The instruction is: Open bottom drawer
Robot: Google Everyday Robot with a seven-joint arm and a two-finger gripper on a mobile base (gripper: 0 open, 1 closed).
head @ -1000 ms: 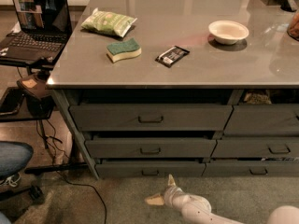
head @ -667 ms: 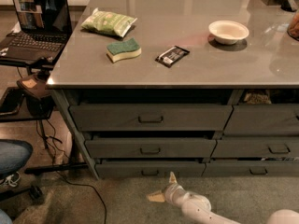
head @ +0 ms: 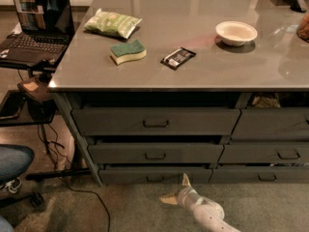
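Note:
The bottom drawer (head: 130, 175) is the slim dark grey front lowest in the left stack, with a small loop handle (head: 155, 178) at its centre. A dark gap shows above its front. My gripper (head: 176, 190) is low over the carpet, just in front of the drawer and a little right of the handle. Its two pale fingers are spread open and hold nothing. One fingertip (head: 185, 179) points up near the drawer's lower edge, the other (head: 166, 199) points left. The white arm (head: 210, 216) comes in from the bottom edge.
Two taller drawers (head: 154, 121) sit above it, and a neighbouring stack (head: 270, 151) is to the right. The counter top holds a chip bag (head: 112, 23), sponge (head: 127, 51), dark snack bar (head: 178, 57) and white bowl (head: 236, 33). A laptop (head: 36, 25), cables and a chair stand at left.
My gripper has shifted slightly right and forward, closer to the bottom drawer's front. The drawers have not moved.

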